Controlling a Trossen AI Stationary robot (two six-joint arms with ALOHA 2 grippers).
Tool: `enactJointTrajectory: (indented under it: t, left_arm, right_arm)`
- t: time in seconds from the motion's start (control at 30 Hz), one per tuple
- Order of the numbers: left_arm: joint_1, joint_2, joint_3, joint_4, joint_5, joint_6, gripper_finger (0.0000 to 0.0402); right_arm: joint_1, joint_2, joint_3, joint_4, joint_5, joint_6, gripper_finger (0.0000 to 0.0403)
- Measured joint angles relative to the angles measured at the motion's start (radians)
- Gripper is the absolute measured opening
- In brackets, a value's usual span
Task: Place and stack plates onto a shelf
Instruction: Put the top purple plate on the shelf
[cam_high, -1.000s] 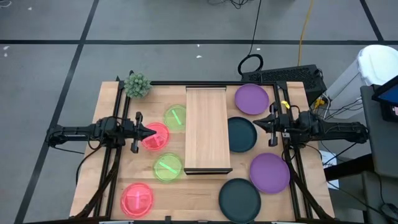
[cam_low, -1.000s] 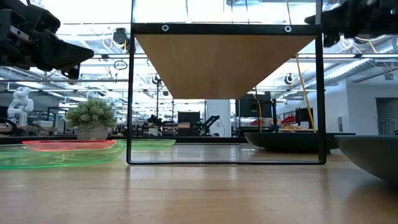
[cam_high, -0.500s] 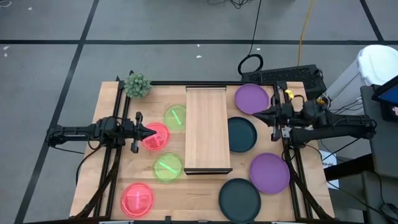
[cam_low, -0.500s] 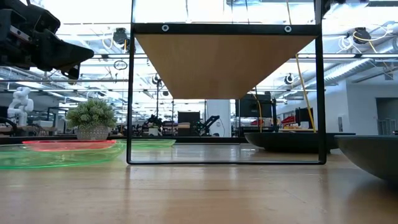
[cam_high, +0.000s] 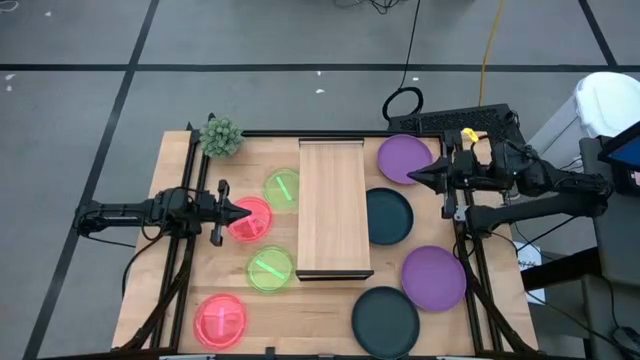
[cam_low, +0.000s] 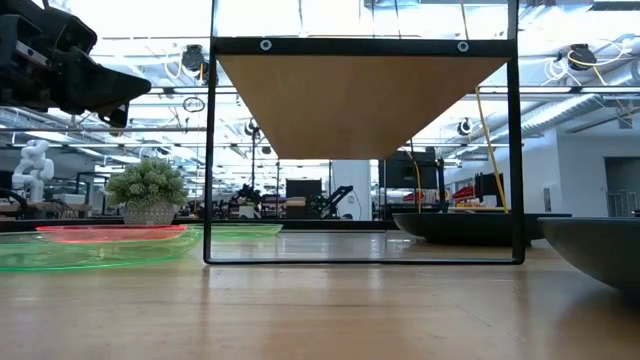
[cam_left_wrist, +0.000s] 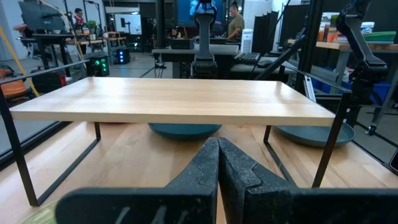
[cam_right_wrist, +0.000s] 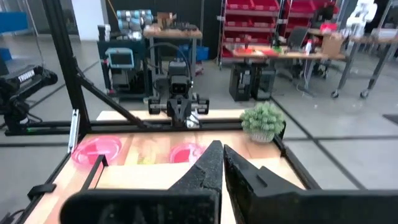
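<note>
The light-wood shelf stands on thin black legs at the table's middle, with nothing on it. To its left lie two green plates and two pink plates. To its right lie two purple plates and two teal plates. All rest flat on the table. My left gripper is shut and empty, held above the far pink plate; the low view shows it well above the table. My right gripper is shut and empty, raised beside the far purple plate.
A small green plant stands at the table's far left corner. Black frame rails run along both sides of the table. A keyboard lies beyond the far right edge. The shelf's legs stand between the two sets of plates.
My right gripper has risen, leaving the low view, and has gone toward the table's far edge, from beside the far teal plate to beside the far purple plate. It has stayed shut.
</note>
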Motion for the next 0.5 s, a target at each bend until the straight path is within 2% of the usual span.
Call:
enactJointTrajectory:
  t: [0.23,0.5]
  left_arm:
    - [0.000,0.000,0.000,0.000,0.000,0.000,0.0004]
    - [0.000,0.000,0.000,0.000,0.000,0.053,0.0004]
  right_arm:
    - [0.006,0.083,0.128,-0.135,-0.002,0.070,0.0000]
    - [0.039,0.145,0.168,-0.205,-0.003,0.105,0.0000]
